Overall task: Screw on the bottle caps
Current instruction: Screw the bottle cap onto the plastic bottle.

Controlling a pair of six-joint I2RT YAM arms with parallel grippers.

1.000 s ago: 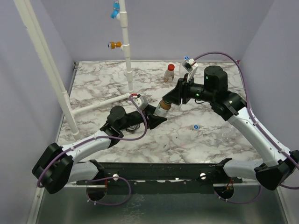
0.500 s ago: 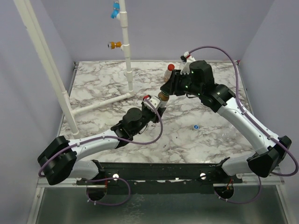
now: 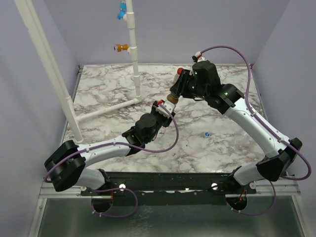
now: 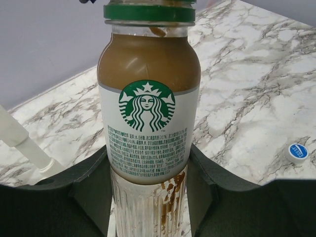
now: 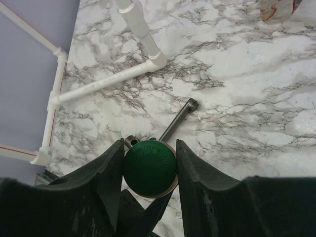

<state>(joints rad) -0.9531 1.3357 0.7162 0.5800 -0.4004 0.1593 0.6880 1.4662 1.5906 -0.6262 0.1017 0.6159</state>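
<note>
Top view: coffee bottle is held mid-table, well apart from every edge of the table. Left gripper is clamped on its body; right gripper is at its top. One white-and-blue cap lies to the bottle's right on open marble. One red-capped bottle stands behind it.

Left wrist: fingers pinch the bottle's lower body. One green cap sits on the neck.

Right wrist: fingers press the green cap's sides. White pipe lies beyond, to the left.

The left gripper and right gripper have carried the bottle farther back, seemingly more upright.
</note>
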